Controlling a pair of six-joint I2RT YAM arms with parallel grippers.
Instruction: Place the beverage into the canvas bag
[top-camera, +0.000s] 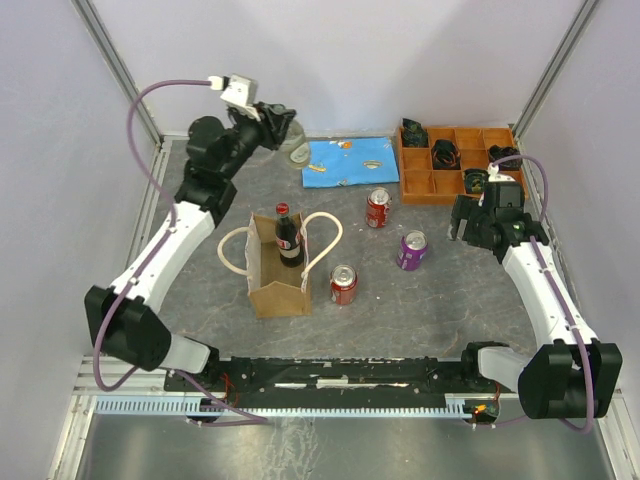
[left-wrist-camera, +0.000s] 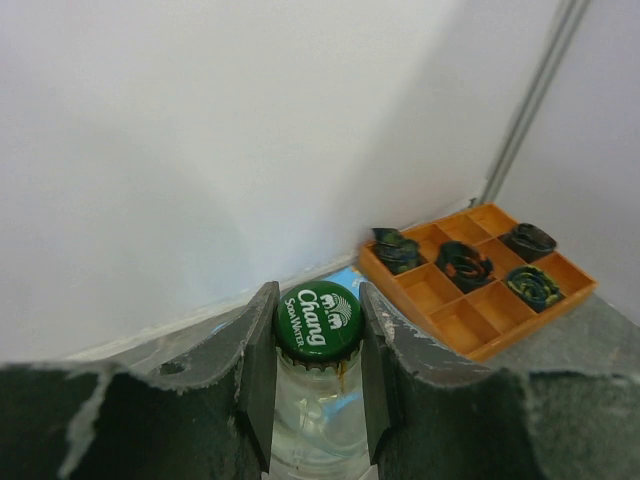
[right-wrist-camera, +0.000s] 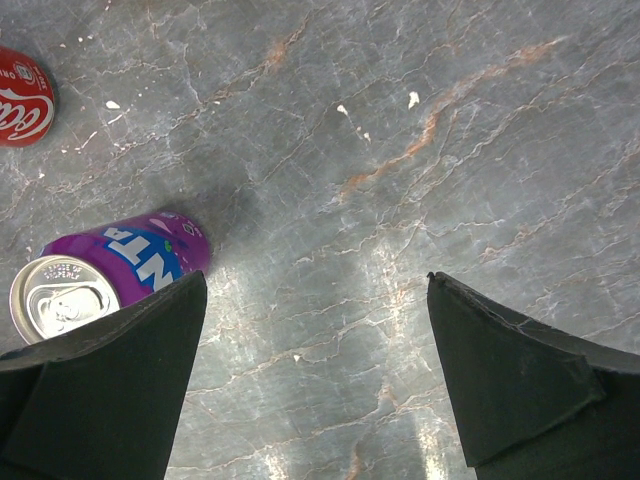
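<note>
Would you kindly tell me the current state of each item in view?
Left claw: shut on the soda-water bottle.
Soda-water bottle: capped, gripped at its cap.
Right claw: open, empty.
Canvas bag: upright, mouth open.
Cola bottle: upright inside the canvas bag.
Purple can: upright.

Bag (top-camera: 278, 280) stands left of centre on the surface (top-camera: 420, 315), toward the near edge, with a bottle (top-camera: 288, 236) upright inside. Near can (top-camera: 343, 284) is just right of the bag; right can (top-camera: 412, 250) further right. Far can (top-camera: 378, 208) is behind both, before the cloth (top-camera: 350, 162) at the far edge. Tray (top-camera: 417, 184) is in the far right corner, beside the cloth. Far bottle (top-camera: 298, 152) is left of the cloth, its cap between the fingers of the left end effector (top-camera: 283, 128). Right end effector (top-camera: 466, 228) is right of the right can.
</note>
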